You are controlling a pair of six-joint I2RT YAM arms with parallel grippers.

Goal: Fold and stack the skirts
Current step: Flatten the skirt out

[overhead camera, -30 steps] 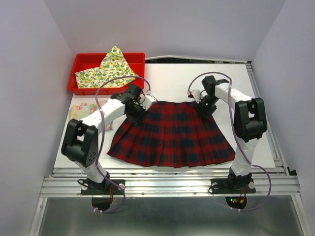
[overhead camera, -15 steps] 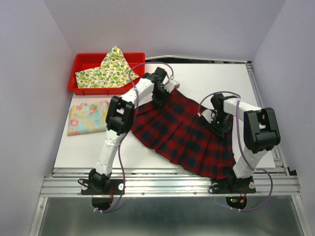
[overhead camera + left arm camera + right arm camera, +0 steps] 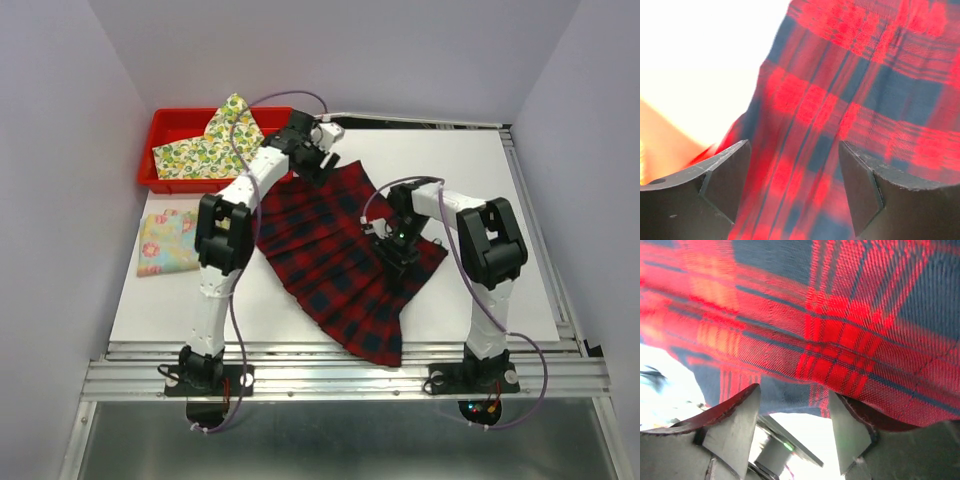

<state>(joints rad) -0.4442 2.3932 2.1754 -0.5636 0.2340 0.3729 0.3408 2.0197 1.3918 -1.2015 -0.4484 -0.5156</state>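
The red-and-black plaid skirt (image 3: 320, 250) lies slantwise on the white table, from the far middle down to the near right. My left gripper (image 3: 320, 163) hangs over its far corner. In the left wrist view that gripper (image 3: 792, 185) is open, with plaid cloth (image 3: 865, 90) below the gap and nothing pinched. My right gripper (image 3: 397, 252) is at the skirt's right side. In its wrist view the right gripper (image 3: 795, 425) is open, and the plaid cloth (image 3: 840, 305) drapes across its fingertips. The lemon-print skirt (image 3: 215, 140) and the floral skirt (image 3: 178, 240) lie at the left.
A red bin (image 3: 170, 120) at the far left holds the lemon-print skirt. The folded floral skirt lies on the table in front of the bin. Grey walls close in both sides, and a metal rail (image 3: 340, 365) runs along the near edge.
The plaid skirt has swung from lying broadside to a slant. My left gripper went to the far middle and opened. The right gripper shifted left and nearer, its jaws wider.
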